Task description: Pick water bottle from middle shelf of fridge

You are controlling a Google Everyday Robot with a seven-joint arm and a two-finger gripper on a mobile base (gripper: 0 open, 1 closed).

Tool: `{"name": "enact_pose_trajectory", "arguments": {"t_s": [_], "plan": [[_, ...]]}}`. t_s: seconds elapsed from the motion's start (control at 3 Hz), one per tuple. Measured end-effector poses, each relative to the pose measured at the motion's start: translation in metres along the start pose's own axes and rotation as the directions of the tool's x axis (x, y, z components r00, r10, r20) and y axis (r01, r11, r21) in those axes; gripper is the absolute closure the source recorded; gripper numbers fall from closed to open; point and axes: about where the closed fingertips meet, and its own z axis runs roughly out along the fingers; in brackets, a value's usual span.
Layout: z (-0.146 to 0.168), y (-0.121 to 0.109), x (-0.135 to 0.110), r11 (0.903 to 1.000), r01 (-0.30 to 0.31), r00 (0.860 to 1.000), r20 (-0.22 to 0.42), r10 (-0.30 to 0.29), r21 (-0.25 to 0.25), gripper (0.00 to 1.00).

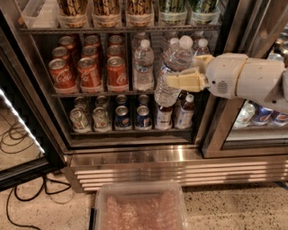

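My gripper (182,81) reaches in from the right on a white arm and is shut on a clear ribbed water bottle (173,67) with a white cap. The bottle is tilted, lifted clear of the middle shelf (90,94) and in front of the open fridge (135,155). Other water bottles (144,65) stand upright on the right half of the middle shelf, behind and beside the held one. Red cola cans (87,72) fill the left half of that shelf.
The bottom shelf holds cans (121,117) and small dark-drink bottles (185,112). The top shelf holds tall cans (106,11). A clear plastic bin (139,206) sits on the floor in front. Cables (22,197) lie at left. A second cooler (261,117) stands at right.
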Motion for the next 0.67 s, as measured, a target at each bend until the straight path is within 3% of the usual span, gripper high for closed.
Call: {"name": "enact_pose_trajectory", "arguments": {"t_s": [0.33,0.67], "plan": [[0.0065,0.0287,0.0054,0.9977,0.003,1.0,-0.001,-0.003,-0.067,1.0],[0.0065,0.0287,0.0054,0.9977,0.003,1.0,-0.001,-0.003,-0.067,1.0]]}}
